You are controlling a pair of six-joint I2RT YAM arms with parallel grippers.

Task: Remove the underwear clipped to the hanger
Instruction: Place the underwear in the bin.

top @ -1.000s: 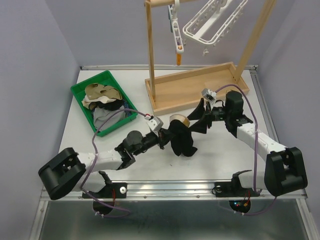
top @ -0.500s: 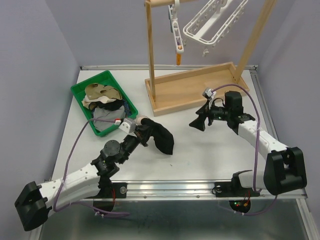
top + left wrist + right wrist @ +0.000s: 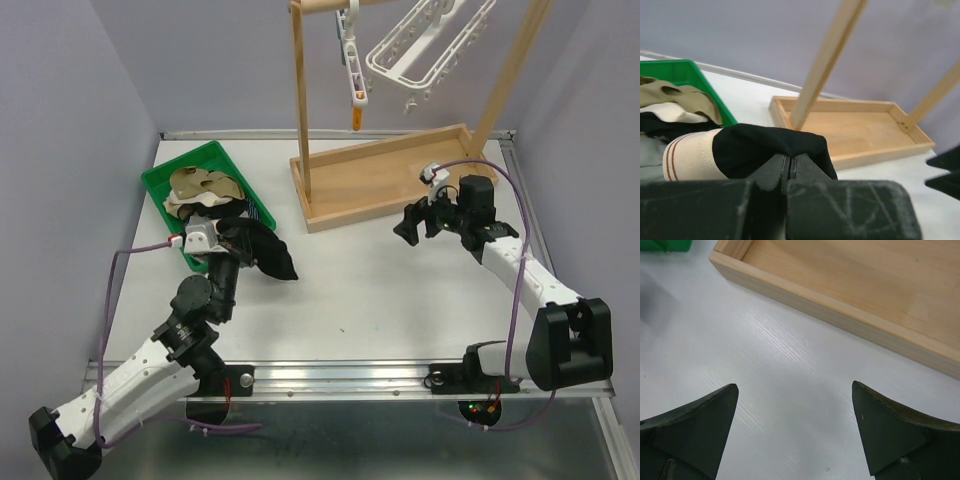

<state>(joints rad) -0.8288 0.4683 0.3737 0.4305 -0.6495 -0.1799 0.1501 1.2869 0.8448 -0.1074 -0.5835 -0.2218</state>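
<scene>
I am working over a white table point(image 3: 380, 300) that is standing between pale violet walls point(image 3: 60, 120), with a metal rail running along its six o'clock edge. One wooden stand point(image 3: 380, 180) is sitting toward one o'clock, and one white clip hanger point(image 3: 420, 50) is hanging from its top bar, tilted. One green bin point(image 3: 165, 185) is lying at ten o'clock.

My left claw point(image 3: 790, 162) is pinching one piece of black underwear point(image 3: 268, 255), with the jaws pressed fully together on the cloth. The cloth is soft and folded, and it is drooping at the bin's three o'clock rim. A cream band point(image 3: 690, 155) with two thin brown lines is showing just beside it; I cannot tell if they are one garment.

My right claw point(image 3: 795, 410) is standing wide open and is holding nothing, hovering over bare table near the stand's base.

Inside the bin a pile of underwear point(image 3: 205, 195) is lying: tan, cream, dark and grey cloth. I cannot count the pieces exactly.
</scene>
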